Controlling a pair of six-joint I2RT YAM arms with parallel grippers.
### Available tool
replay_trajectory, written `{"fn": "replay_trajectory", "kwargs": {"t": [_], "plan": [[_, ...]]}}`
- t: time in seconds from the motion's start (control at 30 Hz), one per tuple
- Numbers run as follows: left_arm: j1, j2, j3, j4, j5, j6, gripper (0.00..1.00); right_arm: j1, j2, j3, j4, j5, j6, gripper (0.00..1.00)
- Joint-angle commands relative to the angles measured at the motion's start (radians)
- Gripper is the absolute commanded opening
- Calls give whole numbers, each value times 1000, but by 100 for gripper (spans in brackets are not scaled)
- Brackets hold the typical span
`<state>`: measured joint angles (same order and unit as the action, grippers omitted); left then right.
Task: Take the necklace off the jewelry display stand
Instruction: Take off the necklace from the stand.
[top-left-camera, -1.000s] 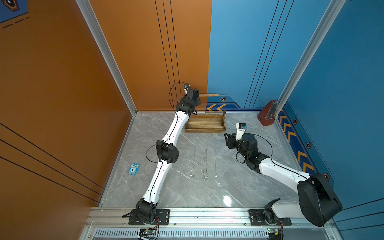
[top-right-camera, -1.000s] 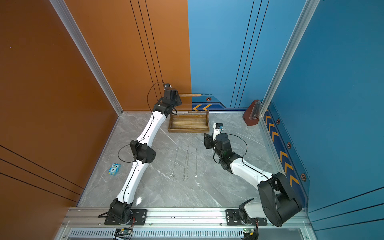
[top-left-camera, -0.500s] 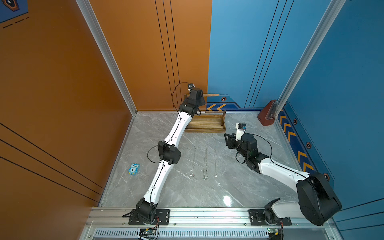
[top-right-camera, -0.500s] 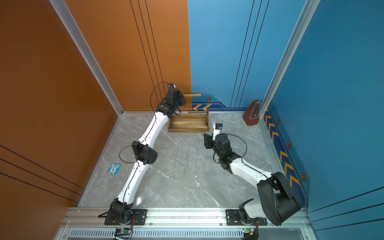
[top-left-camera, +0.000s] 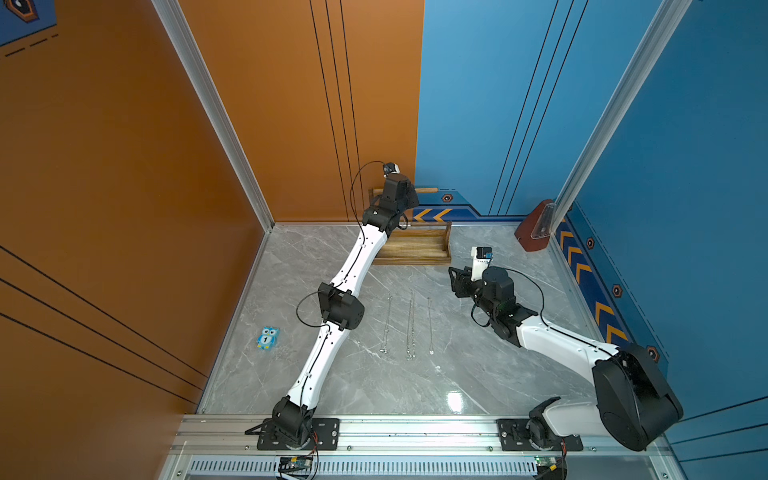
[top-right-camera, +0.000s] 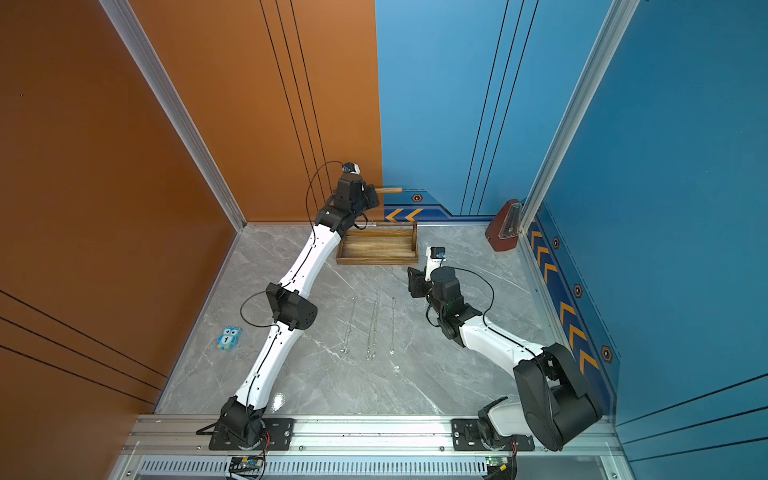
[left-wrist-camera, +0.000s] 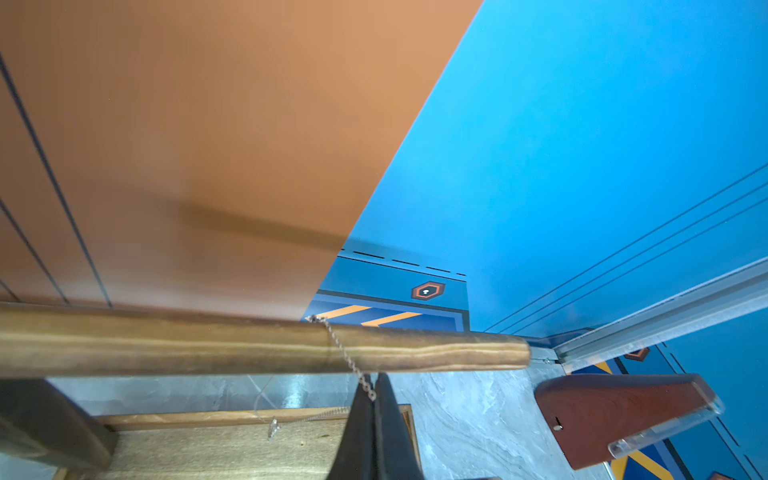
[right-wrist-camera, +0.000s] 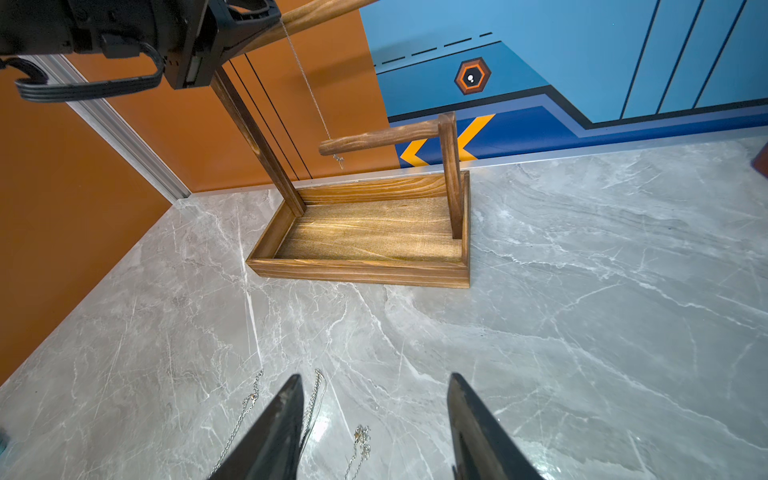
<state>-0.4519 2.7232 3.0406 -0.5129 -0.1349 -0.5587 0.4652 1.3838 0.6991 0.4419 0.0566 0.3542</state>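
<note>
The brown wooden jewelry display stand sits at the back of the table by the wall. A thin silver necklace is draped over its long crossbar, near the bar's free end, with its pendant dangling beside the short bar. My left gripper is up at the crossbar, shut on the chain just below the bar. My right gripper hovers low over the table in front of the stand, open and holding nothing.
Three other chains lie side by side on the marble table, partly under my right fingers. A brown wedge-shaped object stands in the back right corner. A blue owl card lies at the left.
My left gripper has slid a little to the right along the crossbar toward its free end. The right arm has stayed still.
</note>
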Motion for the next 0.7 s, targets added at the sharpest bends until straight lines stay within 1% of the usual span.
{"fn": "replay_trajectory", "kwargs": {"t": [0.0,0.13,0.3,0.67], "plan": [[-19,20,28,76,58,0,0,4,16,23,20,17,-21,56],[-30,32,28,126,84,-4,0,4,19,23,18,16,-21,56],[-46,45,29,175,88,-7,0,4,23,28,13,15,-22,56],[-80,85,26,313,125,-56,0,4,21,26,12,13,-23,55]]}}
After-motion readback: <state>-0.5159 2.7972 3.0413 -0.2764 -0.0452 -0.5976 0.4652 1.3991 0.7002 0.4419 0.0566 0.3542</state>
